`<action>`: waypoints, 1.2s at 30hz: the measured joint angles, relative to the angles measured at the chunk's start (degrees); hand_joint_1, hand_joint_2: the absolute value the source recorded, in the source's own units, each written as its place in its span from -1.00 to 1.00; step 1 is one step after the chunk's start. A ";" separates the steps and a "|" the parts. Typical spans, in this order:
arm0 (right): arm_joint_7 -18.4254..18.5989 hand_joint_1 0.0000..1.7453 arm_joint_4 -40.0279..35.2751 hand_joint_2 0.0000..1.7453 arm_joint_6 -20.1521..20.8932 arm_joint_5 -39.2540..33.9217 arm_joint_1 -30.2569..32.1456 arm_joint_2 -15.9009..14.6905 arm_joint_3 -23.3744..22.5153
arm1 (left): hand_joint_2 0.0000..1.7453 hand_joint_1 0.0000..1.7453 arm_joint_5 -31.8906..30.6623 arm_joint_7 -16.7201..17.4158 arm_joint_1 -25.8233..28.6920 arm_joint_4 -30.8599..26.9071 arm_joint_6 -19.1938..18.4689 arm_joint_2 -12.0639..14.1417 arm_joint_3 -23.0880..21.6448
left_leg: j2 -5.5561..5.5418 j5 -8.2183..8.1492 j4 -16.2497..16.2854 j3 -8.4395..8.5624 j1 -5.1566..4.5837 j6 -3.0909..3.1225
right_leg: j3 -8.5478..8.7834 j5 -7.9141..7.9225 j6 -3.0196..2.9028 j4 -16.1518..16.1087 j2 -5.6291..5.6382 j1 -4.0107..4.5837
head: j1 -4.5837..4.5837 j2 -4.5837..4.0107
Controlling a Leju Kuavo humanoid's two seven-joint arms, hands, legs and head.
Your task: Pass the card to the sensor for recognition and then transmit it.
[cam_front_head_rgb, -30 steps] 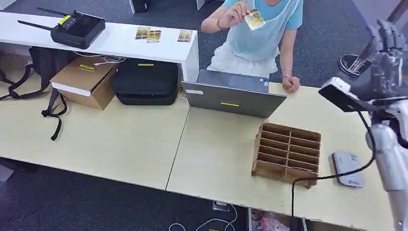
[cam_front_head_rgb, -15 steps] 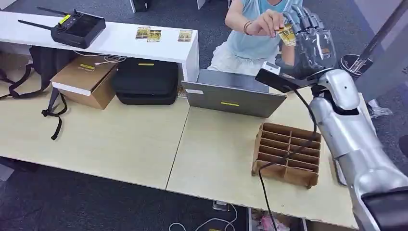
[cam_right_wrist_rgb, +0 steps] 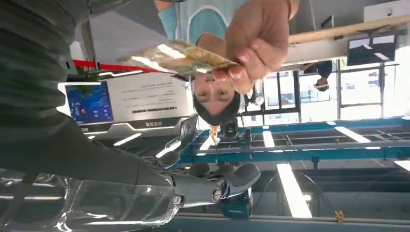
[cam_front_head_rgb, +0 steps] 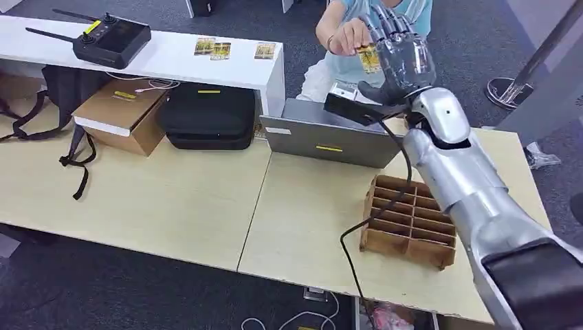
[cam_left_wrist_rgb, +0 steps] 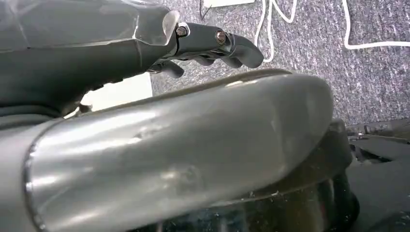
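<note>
wooden divider box [cam_front_head_rgb: 410, 221] compartments hold nothing

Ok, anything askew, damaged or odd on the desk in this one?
Nothing looks damaged or spilled. One oddity: a black cable from the right hand droops across the brown cardboard divider tray and over the pale wooden desk edge, where it could snag.

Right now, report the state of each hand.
Left hand: fingers extended, holding nothing.
Right hand: open, raised at the card that the person's hand holds; no grip yet.
</note>
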 joint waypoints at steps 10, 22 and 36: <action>0.20 -1.00 3.34 1.00 -1.60 -0.57 -1.43 0.37 0.22 | -1.00 -1.00 -0.50 -0.13 -0.01 0.00 0.00 0.02 0.37 | 0.01 0.00 0.04 0.00 0.00 0.00 | 0.00 0.02 -0.03 0.00 0.01 0.00 | 0.02 0.00; 0.44 0.54 5.07 1.00 -2.54 -0.76 -2.00 0.11 0.22 | -1.00 -1.00 -0.72 -0.37 -0.02 0.02 0.00 0.04 0.85 | 0.03 0.00 0.05 0.02 0.00 0.00 | 0.00 0.02 -0.03 0.00 0.03 0.00 | 0.02 0.00; -0.20 1.00 5.72 1.00 -3.37 -1.68 -2.02 -0.70 0.22 | -1.00 -1.00 -1.38 -0.39 -0.03 0.02 -0.02 0.04 0.92 | 0.04 0.00 0.05 0.02 0.00 0.00 | -0.01 0.02 -0.03 -0.01 0.03 0.00 | 0.02 0.00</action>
